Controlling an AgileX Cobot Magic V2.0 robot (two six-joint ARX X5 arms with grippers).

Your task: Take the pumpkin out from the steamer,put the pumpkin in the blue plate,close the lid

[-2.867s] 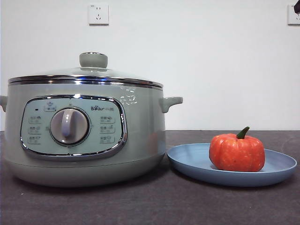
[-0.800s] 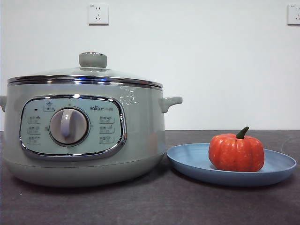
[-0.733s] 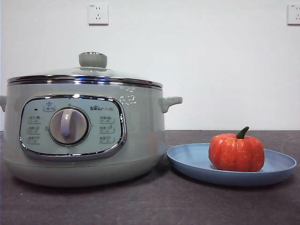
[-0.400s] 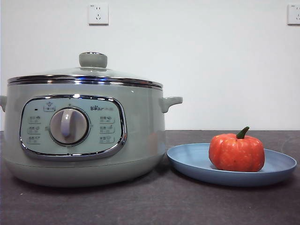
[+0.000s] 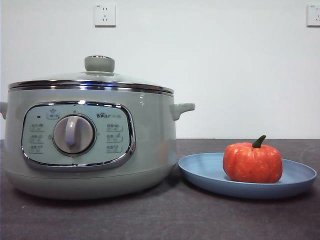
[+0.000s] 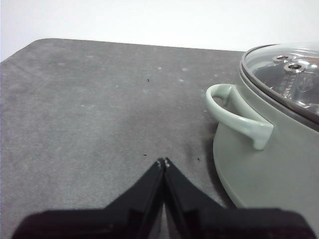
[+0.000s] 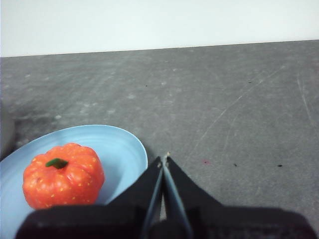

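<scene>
while its two black jaws meet at their tips with nothing between them, the left gripper [image 6: 163, 162] hangs above bare grey desk [image 6: 89, 109], just beside the steamer [image 6: 269, 174]. from this wrist view one pale side handle [image 6: 234, 117] of the steamer curves out toward the gripper, and the glass lid [image 6: 286, 74] sits on top within its steel rim.

the right gripper [image 7: 164, 158] is likewise pressed together and holds nothing. it hovers over the desk [image 7: 239, 109] close to the edge of the blue plate [image 7: 122, 149]. the pumpkin [image 7: 63, 175] sits upright in the plate, its dark green stem on top.

seen from the front, neither arm shows. the steamer [image 5: 90, 145] stands on the desk [image 5: 160, 215] with its control panel and round dial [image 5: 74, 134] facing forward. the lid [image 5: 92, 80] rests level on the steamer, closed, with its round knob [image 5: 99, 63] at the centre. the blue plate [image 5: 205, 172] lies just beside the steamer, its rim near the pot's base; whether they touch cannot be told. the pumpkin [image 5: 252, 162] stands in the plate, well apart from the steamer. two wall sockets [image 5: 105, 14] show on the white wall behind.
</scene>
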